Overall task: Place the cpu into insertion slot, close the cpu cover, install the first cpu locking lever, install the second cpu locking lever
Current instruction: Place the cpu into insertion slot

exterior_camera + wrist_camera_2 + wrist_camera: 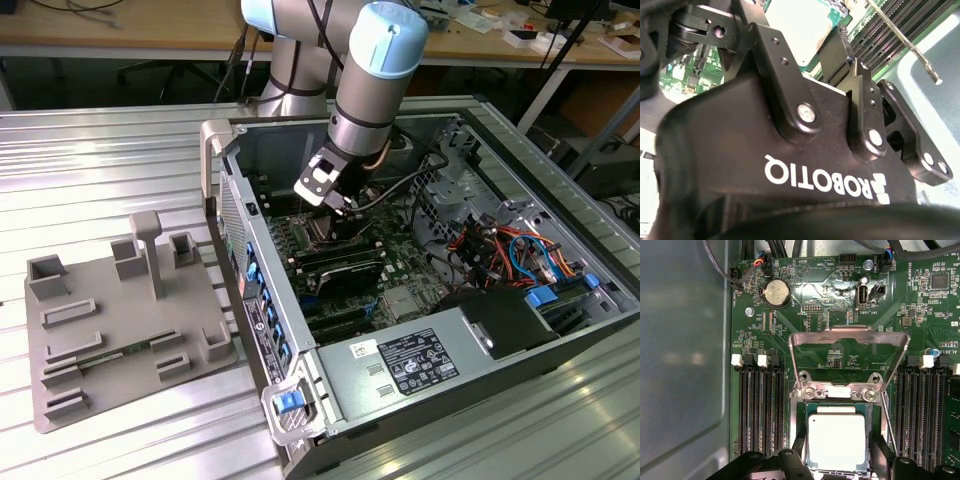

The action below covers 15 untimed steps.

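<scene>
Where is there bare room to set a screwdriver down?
Bare ribbed metal tabletop lies beyond the grey plastic fixture tray, and again at the exterior view's lower right. Inside the open computer case, cables, boards and the robot arm crowd everything.

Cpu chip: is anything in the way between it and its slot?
Nothing visible is. In the first wrist view the cpu, with the hand at it, lies right on or over the insertion slot. The cpu cover stands swung up and back, away from the slot's opening.
</scene>
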{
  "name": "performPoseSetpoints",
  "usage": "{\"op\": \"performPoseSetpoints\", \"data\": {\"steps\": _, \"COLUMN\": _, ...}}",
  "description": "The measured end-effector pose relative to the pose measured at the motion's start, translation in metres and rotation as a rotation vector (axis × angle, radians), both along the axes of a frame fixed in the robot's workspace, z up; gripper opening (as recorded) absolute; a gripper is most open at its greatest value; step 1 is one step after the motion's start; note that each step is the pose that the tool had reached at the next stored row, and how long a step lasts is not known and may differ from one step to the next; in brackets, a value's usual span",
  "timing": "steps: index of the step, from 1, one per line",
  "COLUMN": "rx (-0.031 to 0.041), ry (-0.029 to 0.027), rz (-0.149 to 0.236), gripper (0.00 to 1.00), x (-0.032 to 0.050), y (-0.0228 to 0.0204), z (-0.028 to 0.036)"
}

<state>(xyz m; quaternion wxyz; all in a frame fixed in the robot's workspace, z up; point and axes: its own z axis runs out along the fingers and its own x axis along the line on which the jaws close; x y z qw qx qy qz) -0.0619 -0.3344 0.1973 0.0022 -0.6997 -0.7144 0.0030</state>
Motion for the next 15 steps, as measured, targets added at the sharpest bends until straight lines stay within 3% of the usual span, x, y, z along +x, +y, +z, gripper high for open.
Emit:
{"op": "performPoseSetpoints", "data": {"steps": 10, "rx": 0.0002, "ry": -0.0006, "rz": -0.004, "gripper": 0.62, "x": -0.0031, "y": -0.0001, "z": 0.0012}}
{"op": "performPoseSetpoints", "data": {"steps": 15, "rx": 0.0001, "ry": 0.0032, "rz": -0.004, "gripper": 0.62, "x": 0.0032, "y": 0.0001, "z": 0.0013}}
